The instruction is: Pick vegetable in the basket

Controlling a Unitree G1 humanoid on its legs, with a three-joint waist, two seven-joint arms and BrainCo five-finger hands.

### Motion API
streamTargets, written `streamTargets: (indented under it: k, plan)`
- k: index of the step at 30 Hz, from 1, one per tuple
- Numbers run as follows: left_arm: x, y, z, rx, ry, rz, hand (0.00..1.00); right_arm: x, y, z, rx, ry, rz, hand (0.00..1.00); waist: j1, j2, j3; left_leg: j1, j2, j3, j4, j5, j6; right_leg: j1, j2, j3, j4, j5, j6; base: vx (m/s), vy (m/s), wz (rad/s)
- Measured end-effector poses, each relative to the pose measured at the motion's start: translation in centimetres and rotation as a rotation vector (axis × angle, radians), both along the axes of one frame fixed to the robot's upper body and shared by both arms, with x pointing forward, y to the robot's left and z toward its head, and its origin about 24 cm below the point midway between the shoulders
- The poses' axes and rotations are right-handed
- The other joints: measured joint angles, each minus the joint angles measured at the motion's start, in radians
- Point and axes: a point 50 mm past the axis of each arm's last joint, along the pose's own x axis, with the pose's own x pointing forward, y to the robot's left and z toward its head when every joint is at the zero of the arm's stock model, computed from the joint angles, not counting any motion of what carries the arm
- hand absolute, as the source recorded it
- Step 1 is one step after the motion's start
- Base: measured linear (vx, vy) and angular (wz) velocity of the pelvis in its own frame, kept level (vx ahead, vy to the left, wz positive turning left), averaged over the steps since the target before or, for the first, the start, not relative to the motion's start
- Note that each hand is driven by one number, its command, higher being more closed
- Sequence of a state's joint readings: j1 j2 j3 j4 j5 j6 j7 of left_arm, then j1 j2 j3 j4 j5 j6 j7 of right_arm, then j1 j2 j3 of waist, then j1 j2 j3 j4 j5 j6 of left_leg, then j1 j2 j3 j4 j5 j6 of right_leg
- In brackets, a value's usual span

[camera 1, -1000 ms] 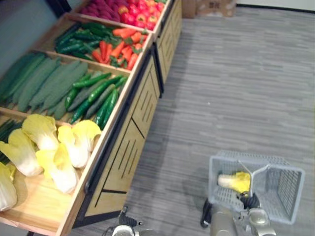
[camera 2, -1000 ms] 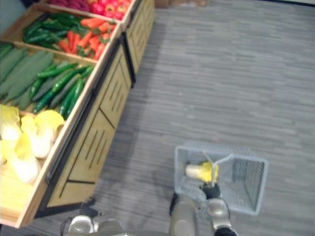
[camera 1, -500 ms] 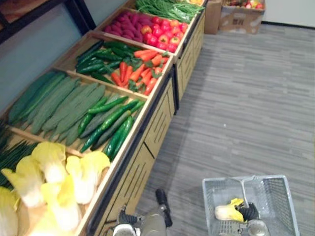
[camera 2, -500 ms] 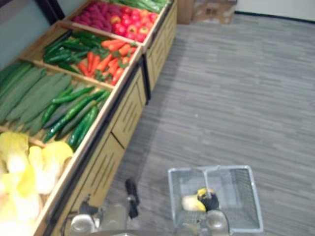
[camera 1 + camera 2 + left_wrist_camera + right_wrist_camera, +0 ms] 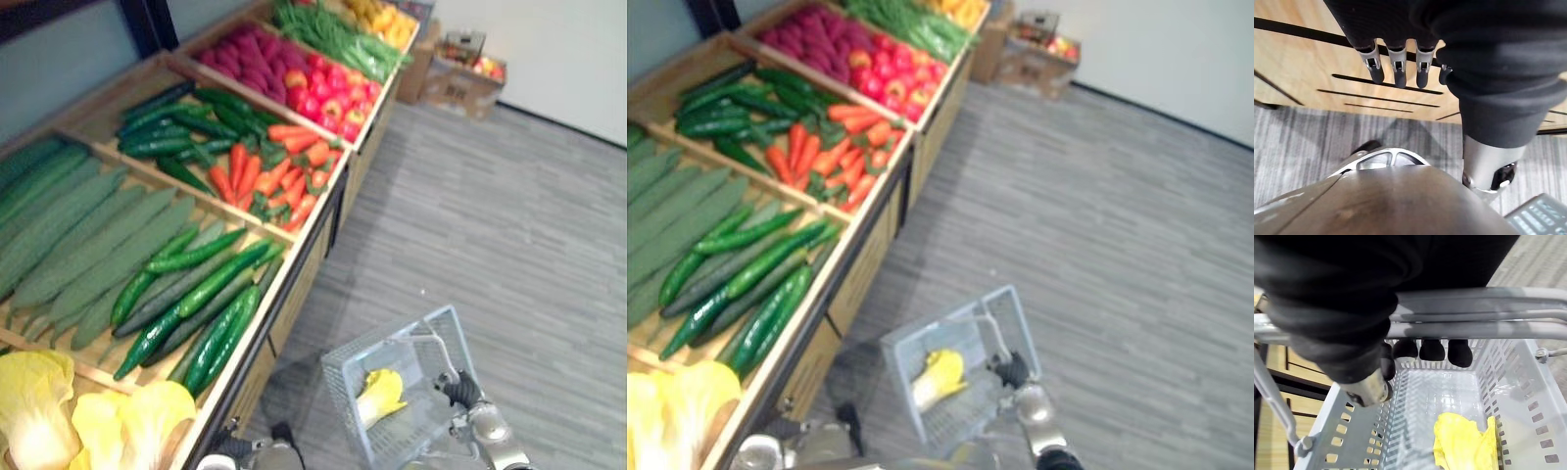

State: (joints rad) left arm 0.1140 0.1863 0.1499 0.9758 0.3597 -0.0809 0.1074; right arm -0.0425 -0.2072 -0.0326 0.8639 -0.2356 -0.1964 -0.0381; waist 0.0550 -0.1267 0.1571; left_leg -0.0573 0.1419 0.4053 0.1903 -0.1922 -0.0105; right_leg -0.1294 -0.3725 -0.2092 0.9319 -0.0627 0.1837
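A grey plastic basket (image 5: 345,364) hangs tilted over the floor beside the wooden produce stand (image 5: 304,284). My right hand (image 5: 460,391) is shut on its metal handle (image 5: 1474,328), with the dark fingertips (image 5: 1432,350) curled under the bar. One yellow-leafed cabbage (image 5: 1464,443) lies in the basket, also seen as a yellow and white head (image 5: 380,394). My left hand (image 5: 1396,68) hangs beside the stand's front panel, its fingers straight and holding nothing.
The stand's bins hold yellow cabbages (image 5: 98,421), cucumbers (image 5: 196,304), pale green gourds (image 5: 78,245), carrots (image 5: 274,171), red produce (image 5: 313,83) and greens (image 5: 333,34). Cardboard boxes (image 5: 460,73) sit by the far wall. Grey floor (image 5: 509,225) stretches to the right.
The whole picture has shifted, so the camera has moved and more of the far bins show. The basket now hangs tilted, with the cabbage in it and my right hand on its handle.
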Motion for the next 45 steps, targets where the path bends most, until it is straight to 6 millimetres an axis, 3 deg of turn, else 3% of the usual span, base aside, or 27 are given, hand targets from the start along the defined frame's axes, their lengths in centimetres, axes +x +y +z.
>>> streamTargets:
  k: [2,4,6,8,9,10,11,12,13,15,19,22,23,24,25,27,29,30,32,34,35,36,39,40,41,43,45]
  plan:
    - [-0.2,-0.5,-0.2,-0.004,-0.005,0.014,0.00,0.7,-1.8,1.2,-0.058,-0.043,0.008,1.00,-0.011,0.043,0.009,0.034,0.027,-0.007,0.008,-0.020,-0.032,-0.069,0.015,-0.087,-0.026,-0.165,-0.051,0.11,-0.305,0.07]
    - [-0.3,0.5,0.1,0.034,-0.008,0.037,0.00,1.3,-3.2,2.2,-0.094,-0.079,-0.003,1.00,-0.027,0.008,0.023,0.019,0.006,-0.038,0.063,-0.044,-0.084,-0.096,0.042,-0.158,-0.385,-0.194,-0.082,0.08,-0.319,0.35]
    - [-0.5,0.0,-0.1,0.024,-0.006,0.025,0.00,0.6,-4.9,2.0,-0.111,-0.045,-0.088,1.00,-0.023,0.053,0.015,0.008,0.017,-0.070,0.070,-0.043,-0.094,-0.034,0.075,-0.223,-0.460,-0.169,-0.074,0.14,-0.200,0.38]
    - [-0.8,0.0,-0.1,0.027,-0.008,0.025,0.00,-0.2,-6.1,2.1,-0.140,-0.025,-0.111,1.00,-0.024,0.095,0.022,0.040,0.012,-0.112,0.004,-0.031,-0.086,-0.056,0.096,-0.189,-0.362,-0.159,-0.060,0.19,-0.120,0.26]
    - [-0.6,0.1,-0.1,0.028,-0.009,0.026,0.00,-0.3,-6.2,1.9,-0.135,-0.014,-0.125,1.00,-0.020,0.103,0.027,0.064,0.023,-0.119,-0.021,-0.038,-0.106,-0.126,0.083,-0.137,-0.252,-0.181,-0.063,0.17,-0.168,0.20]
    - [-0.6,0.3,-0.1,0.035,-0.006,0.024,0.00,-1.0,-6.4,1.6,-0.145,0.013,-0.130,1.00,-0.019,0.106,0.037,0.067,0.054,-0.146,-0.029,-0.046,-0.119,-0.173,0.104,-0.072,-0.350,-0.194,-0.087,0.21,-0.287,0.29]
    - [-0.7,0.2,-0.1,0.035,-0.001,0.021,0.00,-1.3,-6.6,1.5,-0.157,0.025,-0.128,1.00,-0.019,0.106,0.043,0.067,0.064,-0.161,-0.030,-0.052,-0.130,-0.189,0.107,-0.047,-0.396,-0.184,-0.079,0.18,-0.323,0.56]
    - [-0.7,0.7,0.0,0.046,0.003,0.019,0.00,-1.9,-6.7,1.2,-0.164,0.048,-0.132,1.00,-0.023,0.090,0.051,0.074,0.071,-0.188,-0.028,-0.063,-0.150,-0.198,0.096,0.006,-0.515,-0.130,-0.055,0.27,-0.454,0.60]
    - [-0.8,0.0,-0.4,0.024,0.016,0.019,0.00,-2.9,-7.3,0.8,-0.174,0.081,-0.160,1.00,-0.028,0.101,0.059,0.086,0.093,-0.215,-0.025,-0.065,-0.179,-0.160,0.108,-0.024,-0.529,-0.027,-0.042,0.26,-0.369,0.57]
    - [-0.7,-0.3,-0.4,0.018,0.005,0.020,0.00,-4.4,-8.2,0.4,-0.200,0.124,-0.201,1.00,-0.025,0.102,0.060,0.095,0.086,-0.243,-0.032,-0.016,-0.164,-0.145,0.108,-0.055,-0.472,-0.081,-0.059,0.27,-0.277,0.42]
    - [-1.2,-0.4,-0.6,0.014,0.022,0.016,0.00,-5.2,-8.7,0.3,-0.214,0.148,-0.214,1.00,-0.027,0.124,0.047,0.140,0.114,-0.280,-0.047,0.040,-0.196,-0.123,0.113,-0.074,-0.373,-0.142,-0.076,0.27,-0.236,0.34]
    - [-1.3,-0.3,-0.5,0.017,0.021,0.023,0.00,-5.3,-8.4,0.2,-0.208,0.151,-0.202,1.00,-0.027,0.129,0.036,0.045,0.134,-0.298,0.151,0.052,-0.201,-0.038,0.126,-0.132,-0.454,-0.182,-0.073,0.27,-0.199,0.32]
    - [-1.1,-0.4,-0.5,0.016,0.016,0.023,0.00,-5.3,-8.4,0.1,-0.211,0.156,-0.187,1.00,-0.027,0.143,0.026,-0.028,0.157,-0.311,0.282,0.076,-0.200,-0.008,0.141,-0.153,-0.494,-0.183,-0.073,0.22,-0.159,0.21]
    - [-1.1,-0.3,-0.5,0.018,0.018,0.023,0.00,-5.2,-8.0,0.0,-0.212,0.162,-0.167,1.00,-0.026,0.147,0.025,-0.067,0.176,-0.303,0.362,0.117,-0.192,0.029,0.155,-0.168,-0.530,-0.183,-0.073,0.30,-0.206,0.23]
    - [-1.4,-0.2,-0.5,0.024,0.026,0.030,0.00,-5.4,-7.4,-0.3,-0.204,0.175,-0.140,1.00,-0.023,0.148,0.025,-0.090,0.209,-0.272,0.451,0.207,-0.172,0.112,0.178,-0.184,-0.601,-0.179,-0.079,0.27,-0.175,0.17]
    - [-1.7,0.1,-0.5,0.032,0.035,0.038,0.00,-5.5,-7.1,-0.5,-0.199,0.172,-0.123,1.00,-0.017,0.131,0.024,-0.111,0.235,-0.243,0.525,0.258,-0.156,0.173,0.185,-0.200,-0.657,-0.171,-0.090,0.25,-0.136,0.12]
    - [-2.0,0.3,-0.5,0.033,0.034,0.058,0.00,-4.5,-7.0,0.0,-0.199,0.135,-0.113,1.00,-0.013,0.136,0.021,-0.174,0.260,-0.145,0.681,0.131,-0.137,0.244,0.186,-0.204,-0.718,-0.171,-0.091,0.25,-0.073,0.13]
    - [-1.8,0.2,-0.5,0.028,0.023,0.064,0.00,-3.9,-6.7,0.2,-0.192,0.120,-0.110,1.00,-0.011,0.136,0.021,-0.229,0.244,-0.083,0.711,0.067,-0.100,0.267,0.179,-0.208,-0.740,-0.171,-0.090,0.25,0.016,0.31]
    - [-1.7,-0.4,-0.6,0.010,0.017,0.060,0.00,-3.3,-6.7,0.4,-0.190,0.101,-0.110,1.00,-0.002,0.136,0.021,-0.294,0.182,0.031,0.612,0.033,-0.066,0.280,0.160,-0.229,-0.746,-0.170,-0.088,0.25,0.094,0.33]
    - [-2.6,-1.5,-1.1,-0.023,0.047,0.059,0.00,-3.2,-6.8,0.5,-0.193,0.098,-0.113,1.00,0.003,0.158,0.008,-0.290,0.089,0.121,0.314,0.145,-0.002,0.300,0.170,-0.248,-0.753,-0.164,-0.075,0.30,0.189,0.32]
    - [-3.3,-1.8,-1.3,-0.034,0.071,0.062,0.00,-3.4,-6.5,0.2,-0.173,0.103,-0.130,1.00,0.005,0.166,-0.006,-0.242,0.053,0.173,0.185,0.142,0.100,0.315,0.180,-0.251,-0.756,-0.168,-0.059,0.40,0.211,0.56]
    - [-2.9,-1.9,-1.3,-0.033,0.065,0.060,0.00,-3.5,-6.0,0.0,-0.158,0.103,-0.130,1.00,0.000,0.140,-0.006,-0.231,0.004,0.165,0.102,0.155,0.118,0.306,0.172,-0.252,-0.783,-0.168,-0.054,0.39,0.185,0.57]
    - [-3.2,-1.7,-1.4,-0.032,0.077,0.062,0.00,-1.9,-5.6,0.6,-0.153,0.064,-0.116,1.00,0.006,0.130,-0.003,-0.195,-0.037,0.165,0.035,0.175,0.126,0.313,0.197,-0.237,-0.927,-0.151,-0.048,0.15,0.073,0.29]
    - [-3.2,-1.8,-1.4,-0.032,0.079,0.059,0.00,-1.9,-5.6,0.6,-0.154,0.063,-0.113,1.00,0.006,0.128,-0.002,-0.179,-0.048,0.165,0.033,0.175,0.126,0.316,0.199,-0.222,-0.934,-0.114,-0.044,0.02,0.006,0.14]
    - [-3.3,-2.1,-1.4,-0.031,0.088,0.035,0.00,-2.2,-5.7,0.5,-0.157,0.074,-0.114,1.00,0.005,0.132,-0.002,-0.142,-0.058,0.161,0.012,0.174,0.123,0.351,0.196,-0.212,-0.929,-0.101,-0.023,0.02,-0.019,0.08]
    - [-3.5,-2.1,-1.5,-0.035,0.102,0.023,0.00,-2.0,-5.2,0.3,-0.148,0.073,-0.100,1.00,0.013,0.130,-0.006,-0.095,-0.078,0.164,-0.037,0.172,0.097,0.365,0.188,-0.210,-0.922,-0.102,-0.020,0.03,-0.025,-0.17]
    - [-4.1,-1.9,-1.7,-0.033,0.125,0.027,0.00,-2.4,-5.1,0.2,-0.147,0.082,-0.102,1.00,0.015,0.096,-0.022,-0.089,-0.098,0.199,0.052,0.104,0.093,0.334,0.119,-0.225,-0.837,-0.166,0.029,0.09,0.007,-0.18]
